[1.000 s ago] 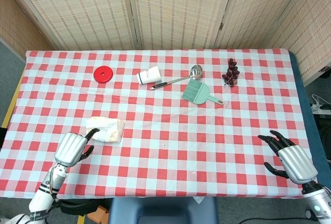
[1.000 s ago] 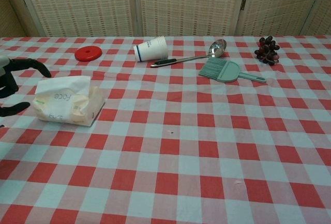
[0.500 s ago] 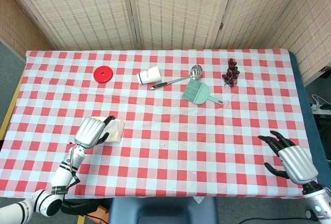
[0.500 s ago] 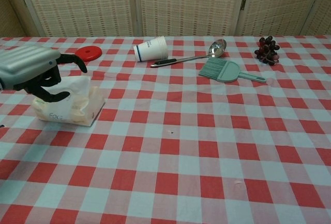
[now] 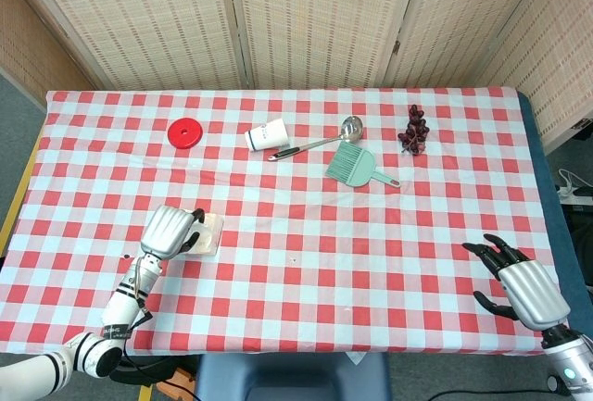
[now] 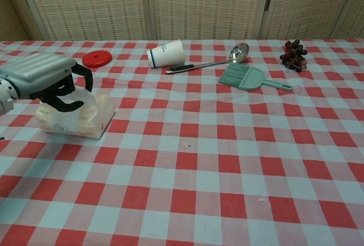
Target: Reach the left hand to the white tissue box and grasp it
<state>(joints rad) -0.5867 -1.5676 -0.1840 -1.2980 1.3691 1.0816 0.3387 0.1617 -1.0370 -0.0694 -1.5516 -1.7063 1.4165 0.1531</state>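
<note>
From the head view we've got the left hand (image 5: 169, 231) sitting right on top of the white tissue box (image 5: 210, 233) in the lower left of the frame, covering most of it so only the box's right edge pokes out. The right hand (image 5: 519, 282) is way over in the lower right corner, fingers spread apart and holding nothing. Across the upper part of the checkered tablecloth (image 5: 296, 281) we see a red disc (image 5: 185, 131), a white paper cup (image 5: 267, 133) lying on its side, a metal ladle (image 5: 320, 141), a green hand brush (image 5: 357, 165) and a bunch of dark grapes (image 5: 413, 130).

Switching to the chest view, we get a much better look: the left hand (image 6: 48, 81) is at the left edge of the frame, its dark fingers (image 6: 71, 92) curled down over the top of the tissue box (image 6: 79, 115) and touching it. We can't tell if the grip is fully tight yet. The box rests flat on the cloth. The cup (image 6: 166, 53), ladle (image 6: 213, 61), brush (image 6: 250, 79), disc (image 6: 97, 58) and grapes (image 6: 293, 53) line up along the top of the frame, well apart from the box. The right hand doesn't show here.
</note>
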